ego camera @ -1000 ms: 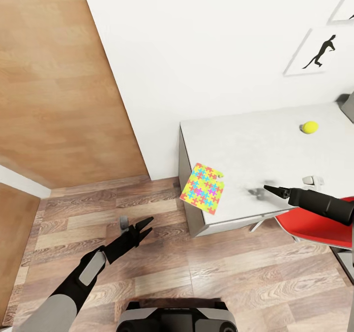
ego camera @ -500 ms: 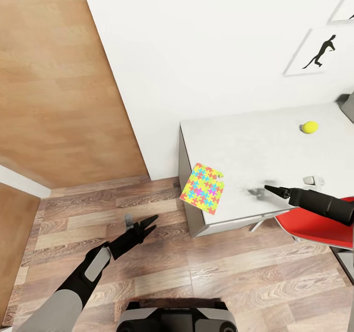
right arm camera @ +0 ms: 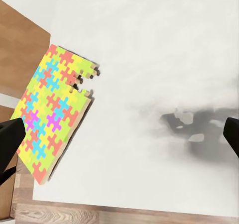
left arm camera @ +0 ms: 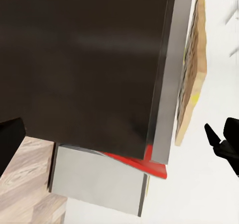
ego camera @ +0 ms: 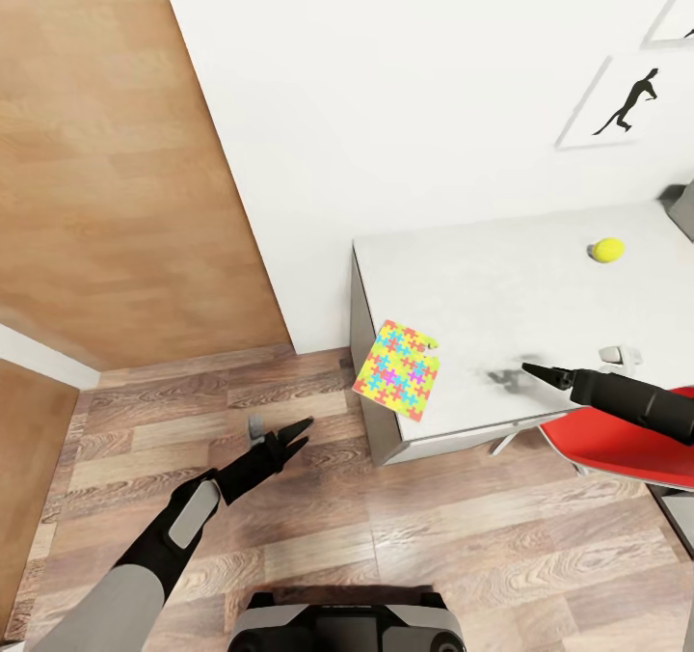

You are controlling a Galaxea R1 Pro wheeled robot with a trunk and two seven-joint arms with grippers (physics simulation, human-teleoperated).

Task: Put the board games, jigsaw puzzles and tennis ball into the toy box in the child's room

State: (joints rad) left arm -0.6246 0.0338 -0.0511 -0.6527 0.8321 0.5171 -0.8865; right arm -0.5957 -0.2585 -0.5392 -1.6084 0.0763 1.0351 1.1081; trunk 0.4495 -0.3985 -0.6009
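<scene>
A bright jigsaw puzzle [ego camera: 398,369] lies on the light-grey table [ego camera: 482,276], jutting over its front left corner; in the right wrist view the puzzle [right arm camera: 52,109] is just ahead of the fingers. The tennis ball [ego camera: 607,250] rests far back on the right. My right gripper [ego camera: 532,371] hovers open over the tabletop, right of the puzzle, nothing between its fingers [right arm camera: 10,139]. My left gripper [ego camera: 281,430] hangs open over the floor, left of the table. The board games are out of view. A cut-off grey corner [ego camera: 680,206] may be the toy box; I cannot tell.
A red chair [ego camera: 617,440] stands at the table's front right, under my right arm. A tall wooden panel [ego camera: 116,150] fills the left side, and a white wall with a dinosaur picture [ego camera: 627,102] backs the table. Wood floor [ego camera: 318,536] lies between me and the table.
My left gripper has drifted slightly right toward the table, still open. The right gripper has barely shifted to the right. Puzzle and ball have not moved.
</scene>
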